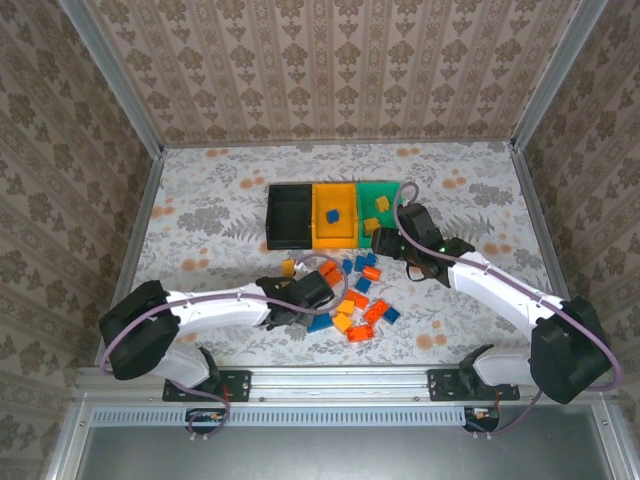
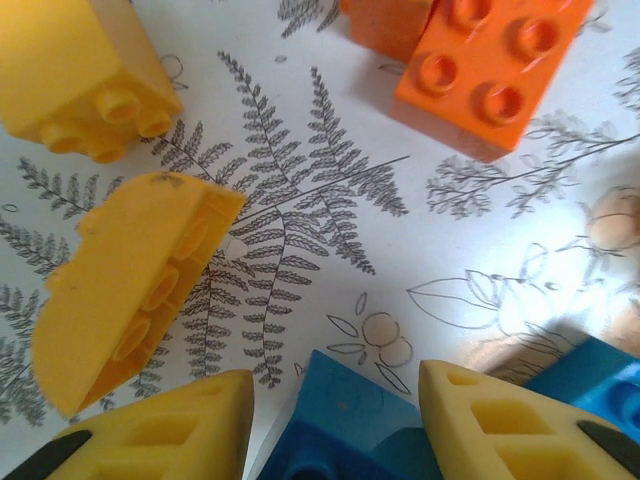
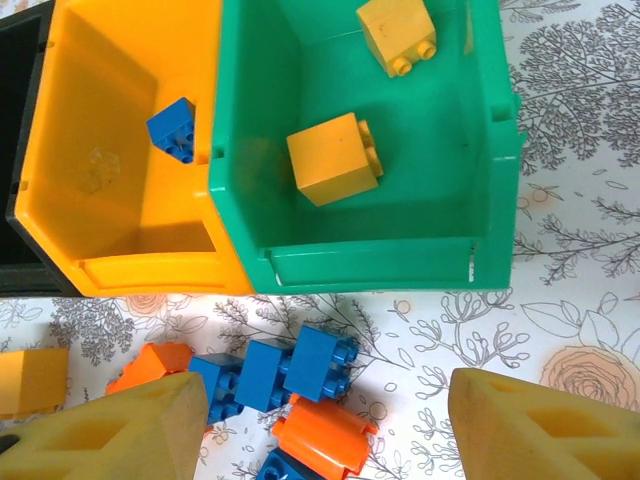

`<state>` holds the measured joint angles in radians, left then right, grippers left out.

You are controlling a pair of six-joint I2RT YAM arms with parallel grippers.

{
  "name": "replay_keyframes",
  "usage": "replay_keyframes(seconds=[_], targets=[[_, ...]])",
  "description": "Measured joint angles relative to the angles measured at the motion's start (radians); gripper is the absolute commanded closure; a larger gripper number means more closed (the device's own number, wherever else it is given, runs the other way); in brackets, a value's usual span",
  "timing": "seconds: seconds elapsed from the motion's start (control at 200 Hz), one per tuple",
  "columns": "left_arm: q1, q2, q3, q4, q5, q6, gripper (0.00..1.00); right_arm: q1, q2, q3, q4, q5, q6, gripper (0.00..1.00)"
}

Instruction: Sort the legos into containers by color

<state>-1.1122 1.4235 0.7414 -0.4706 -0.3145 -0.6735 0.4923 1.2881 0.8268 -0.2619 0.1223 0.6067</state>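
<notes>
Brick of blue plastic sits clamped between the fingers of the left end effector; the orange bin lies beyond that brick.

Loose legos clutter frame centre; bins stand in a row just above. Bare table at left, top strip, right edge: open passage.
</notes>
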Motion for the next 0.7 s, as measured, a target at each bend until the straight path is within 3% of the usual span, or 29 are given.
replay_keyframes(seconds=[0.145, 0.28, 0.47, 0.7], targets=[[0.026, -0.056, 0.105, -0.03, 0.014, 0.026, 0.68, -0.011, -0.017, -0.025, 0.003, -0.002, 0.004, 0.33], [0.127, -0.034, 0.271, 0.001, 0.061, 0.09, 0.67, -0.015, -0.031, -0.048, 0.004, -0.002, 0.011, 0.33], [0.27, 0.2, 0.546, 0.071, 0.12, 0.187, 0.67, -0.017, -0.032, -0.072, 0.003, -0.003, 0.022, 0.33], [0.359, 0.474, 0.739, 0.08, 0.141, 0.241, 0.67, -0.017, -0.042, -0.086, 0.001, -0.003, 0.022, 0.33]])
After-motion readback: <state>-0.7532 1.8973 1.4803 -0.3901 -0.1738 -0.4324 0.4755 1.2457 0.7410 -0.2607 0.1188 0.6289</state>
